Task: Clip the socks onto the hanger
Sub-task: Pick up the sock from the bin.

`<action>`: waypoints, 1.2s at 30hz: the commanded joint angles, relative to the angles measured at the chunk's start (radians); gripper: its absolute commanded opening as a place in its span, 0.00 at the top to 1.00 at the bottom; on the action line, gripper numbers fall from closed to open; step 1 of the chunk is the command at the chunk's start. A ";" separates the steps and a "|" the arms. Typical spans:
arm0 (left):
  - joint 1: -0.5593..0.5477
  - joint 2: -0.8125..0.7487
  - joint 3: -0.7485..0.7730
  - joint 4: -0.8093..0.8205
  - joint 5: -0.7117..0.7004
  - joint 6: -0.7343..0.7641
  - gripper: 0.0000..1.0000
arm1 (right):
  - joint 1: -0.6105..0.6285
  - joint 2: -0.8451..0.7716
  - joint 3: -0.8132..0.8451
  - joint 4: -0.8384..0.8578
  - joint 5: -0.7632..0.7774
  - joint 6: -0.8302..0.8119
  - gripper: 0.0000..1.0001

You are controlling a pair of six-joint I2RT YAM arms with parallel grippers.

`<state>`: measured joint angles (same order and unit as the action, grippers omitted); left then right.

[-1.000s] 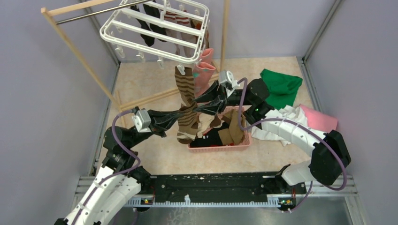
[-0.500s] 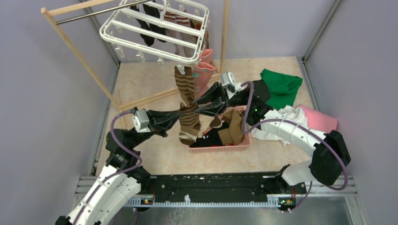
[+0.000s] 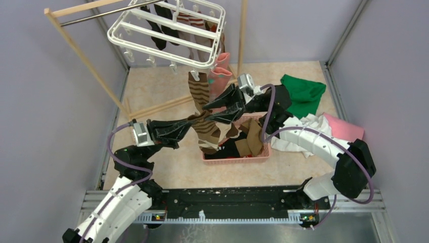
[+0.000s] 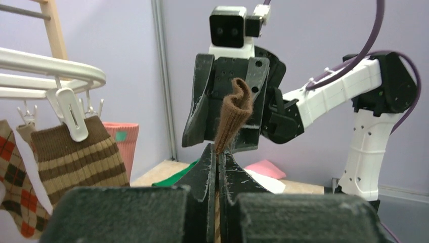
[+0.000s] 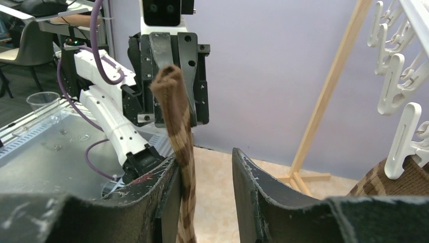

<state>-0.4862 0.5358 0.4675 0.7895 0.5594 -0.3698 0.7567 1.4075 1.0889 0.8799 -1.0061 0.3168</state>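
Pinching brown striped sock [image 4: 235, 109] in left claw [image 4: 217, 152], raised over surface middle by pink basket [image 3: 238, 159], with right claw [image 5: 206, 159] spread around it, one jaw touching. Hanger [image 3: 167, 30] above far-left corner.

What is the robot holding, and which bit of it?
The left end effector pinches a brown striped sock near one end, its tip poking out. The right end effector stands open around it, gripping nothing.
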 commanded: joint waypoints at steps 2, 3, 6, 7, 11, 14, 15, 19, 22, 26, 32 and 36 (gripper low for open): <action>0.002 0.030 0.008 0.170 -0.004 -0.068 1.00 | 0.015 0.008 0.063 0.050 0.016 0.017 0.60; 0.003 0.035 0.008 0.180 -0.005 -0.073 1.00 | 0.016 0.008 0.068 0.052 0.016 0.019 0.60; 0.002 0.046 0.002 0.229 -0.014 -0.090 1.00 | 0.021 0.012 0.079 0.061 0.017 0.022 0.61; 0.002 0.054 0.001 0.242 -0.016 -0.096 1.00 | 0.023 0.012 0.082 0.064 0.018 0.024 0.62; 0.002 0.066 0.001 0.257 -0.014 -0.106 1.00 | 0.029 0.016 0.098 0.078 0.018 0.039 0.64; 0.002 0.063 -0.005 0.256 -0.020 -0.106 1.00 | 0.032 0.016 0.105 0.085 0.017 0.047 0.65; 0.002 0.060 -0.008 0.253 -0.024 -0.106 1.00 | 0.031 0.016 0.107 0.086 0.017 0.049 0.65; 0.002 0.053 -0.018 0.258 -0.037 -0.109 1.00 | 0.038 0.014 0.112 0.091 0.015 0.055 0.69; 0.002 0.050 -0.020 0.259 -0.039 -0.111 1.00 | 0.046 0.017 0.114 0.096 0.006 0.061 0.76; 0.002 0.045 -0.025 0.258 -0.051 -0.111 1.00 | 0.057 0.020 0.115 0.111 -0.012 0.070 0.97; 0.002 -0.041 -0.014 0.063 -0.128 -0.037 0.71 | 0.058 0.013 0.109 0.109 0.052 0.102 1.00; 0.002 -0.154 0.045 -0.248 -0.238 0.123 0.23 | 0.054 0.005 0.083 0.087 0.095 0.111 1.00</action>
<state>-0.4862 0.4652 0.4480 0.8112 0.4408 -0.3916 0.8047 1.4189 1.1484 0.9501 -0.9676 0.4057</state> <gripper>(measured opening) 0.618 0.010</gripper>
